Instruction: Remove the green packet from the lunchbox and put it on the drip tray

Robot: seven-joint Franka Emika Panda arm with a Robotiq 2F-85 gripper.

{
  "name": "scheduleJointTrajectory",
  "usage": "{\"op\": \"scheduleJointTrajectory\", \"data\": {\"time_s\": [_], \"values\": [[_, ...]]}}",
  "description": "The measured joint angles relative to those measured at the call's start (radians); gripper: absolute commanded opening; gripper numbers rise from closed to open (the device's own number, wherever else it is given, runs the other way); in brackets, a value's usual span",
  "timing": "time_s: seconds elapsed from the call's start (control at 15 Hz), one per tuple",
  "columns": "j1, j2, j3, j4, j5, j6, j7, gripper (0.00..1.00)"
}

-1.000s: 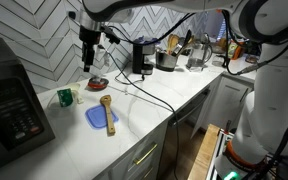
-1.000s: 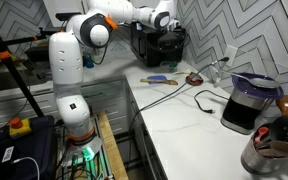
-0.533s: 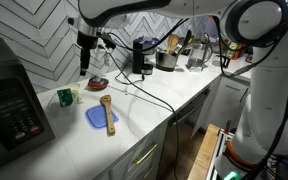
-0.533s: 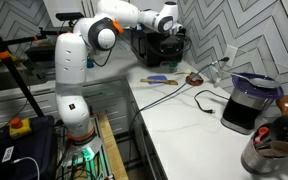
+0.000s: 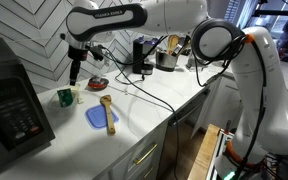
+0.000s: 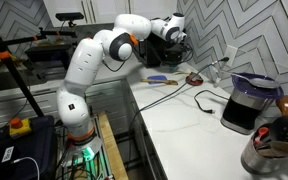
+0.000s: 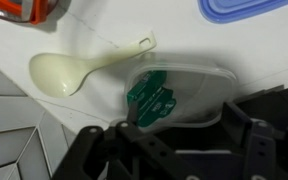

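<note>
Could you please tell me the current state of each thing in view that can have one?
green packet, lying inside the lunchbox, not gripped.
lunchbox, uncovered, holding the packet.
end effector, open, empty, hovering above the lunchbox.
drip tray, without the packet.
blue lid, carrying a tan spoon.
cream spoon, lying flat beside the lunchbox.

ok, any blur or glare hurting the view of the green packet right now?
Wrist view: green packet is sharp inside the lunchbox; the gripper is a dark, soft foreground mass. In an exterior view the packet is tiny but unblurred.
</note>
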Motion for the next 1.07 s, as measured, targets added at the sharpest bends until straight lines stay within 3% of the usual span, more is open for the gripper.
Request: {"op": "scheduleJointTrajectory", "data": {"time_s": [0.13, 0.2, 0.27, 0.33, 1.07], "values": [[0.002, 0.051, 0.009, 0.068, -0.002, -0.037, 0.027, 0.61], [0.003, 0.074, 0.010, 0.099, -0.002, -0.054, 0.042, 0.56], [0.003, 0.096, 0.010, 0.130, -0.002, -0.071, 0.055, 0.61], [0.003, 0.118, 0.010, 0.160, -0.002, -0.086, 0.065, 0.57], [0.001, 0.334, 0.007, 0.457, -0.001, -0.217, 0.090, 0.50]]}}
